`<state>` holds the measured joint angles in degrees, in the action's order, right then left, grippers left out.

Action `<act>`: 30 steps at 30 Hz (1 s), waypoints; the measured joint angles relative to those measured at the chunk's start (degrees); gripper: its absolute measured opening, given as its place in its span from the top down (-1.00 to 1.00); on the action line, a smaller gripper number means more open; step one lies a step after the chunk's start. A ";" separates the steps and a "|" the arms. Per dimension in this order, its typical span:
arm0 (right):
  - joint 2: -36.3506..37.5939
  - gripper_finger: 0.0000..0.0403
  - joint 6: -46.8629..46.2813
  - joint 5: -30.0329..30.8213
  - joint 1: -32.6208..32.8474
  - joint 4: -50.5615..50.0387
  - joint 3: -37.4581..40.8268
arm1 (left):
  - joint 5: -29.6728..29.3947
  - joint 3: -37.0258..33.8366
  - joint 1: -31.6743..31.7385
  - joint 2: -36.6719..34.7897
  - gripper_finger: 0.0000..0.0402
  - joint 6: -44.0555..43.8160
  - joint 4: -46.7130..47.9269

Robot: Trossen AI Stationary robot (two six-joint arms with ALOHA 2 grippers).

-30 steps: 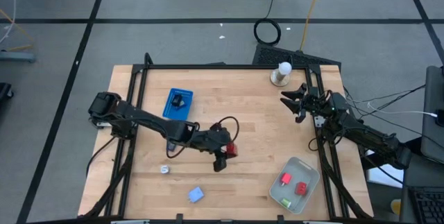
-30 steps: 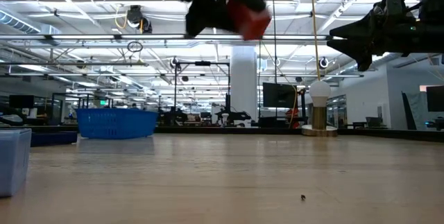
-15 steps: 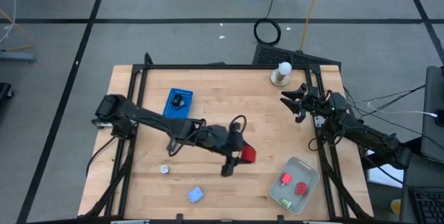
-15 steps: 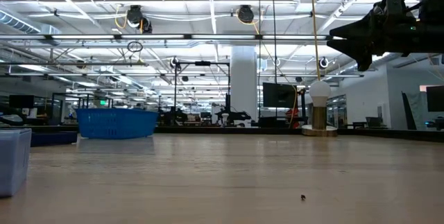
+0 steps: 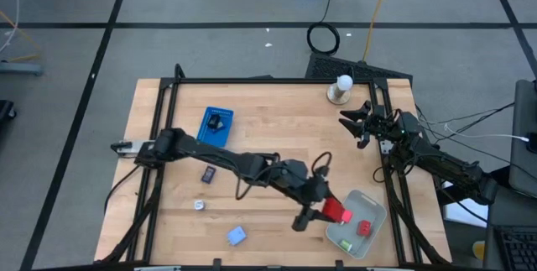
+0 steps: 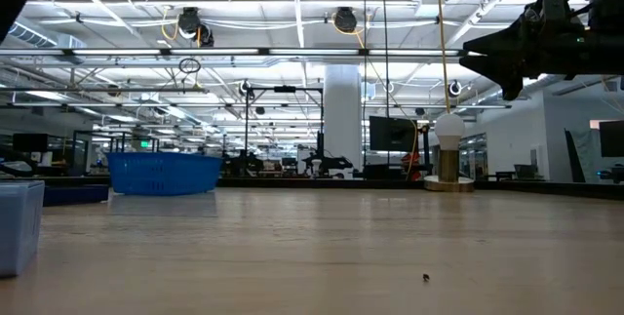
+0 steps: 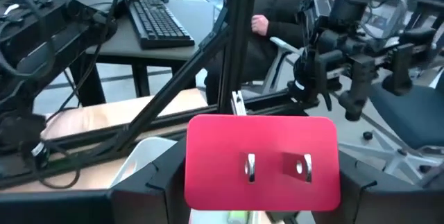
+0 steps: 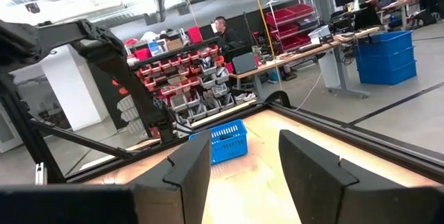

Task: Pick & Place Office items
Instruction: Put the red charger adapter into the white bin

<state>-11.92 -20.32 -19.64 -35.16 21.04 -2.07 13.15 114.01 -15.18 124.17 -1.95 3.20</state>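
Observation:
My left gripper (image 5: 330, 213) reaches across the table and is shut on a red block (image 5: 339, 213). It holds the block over the left rim of the translucent tray (image 5: 372, 208). In the left wrist view the red block (image 7: 262, 161) shows two small metal prongs, with the tray (image 7: 147, 156) below it. A second red piece (image 5: 363, 227) and a green piece (image 5: 345, 244) lie inside the tray. A silvery-white piece (image 5: 200, 205), a blue bit (image 5: 237, 236) and a small dark piece (image 5: 207, 173) rest on the wood. My right gripper (image 5: 356, 125) waits open at the right edge. My left gripper pinches the red block by its two opposite side faces (image 7: 195, 182), one finger (image 7: 156, 189) on each side. The fingers slant down from the table's left side. The block sits level between them, its pronged face toward the wrist camera, held above the tray's rim.
A blue basket (image 5: 216, 124) holding a black clip sits at the far left of the table. The white knob-topped stand (image 5: 340, 89) is at the far right corner. A black frame rail (image 5: 384, 166) runs along the right edge. Bare wood lies in the middle.
My left gripper has travelled from the table's middle toward the right and near edge, carrying the red block to the tray's left rim. It rose out of the low view on the way. It has stayed shut on the block throughout.

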 joint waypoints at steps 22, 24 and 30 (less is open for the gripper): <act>0.00 0.21 0.00 0.00 0.02 0.05 0.00 | -1.24 7.31 -1.42 12.98 -0.05 -2.75 0.07; 0.00 0.21 0.00 0.00 0.02 -0.04 0.01 | -1.72 7.32 -1.42 13.49 -0.05 -2.63 -1.27; 0.00 0.21 0.00 0.00 0.02 0.12 0.02 | -2.72 7.37 -1.44 14.23 -0.05 -2.47 -2.16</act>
<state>-11.92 -20.32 -19.64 -35.14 21.15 -2.04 10.43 121.38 -16.62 138.40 -4.41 1.04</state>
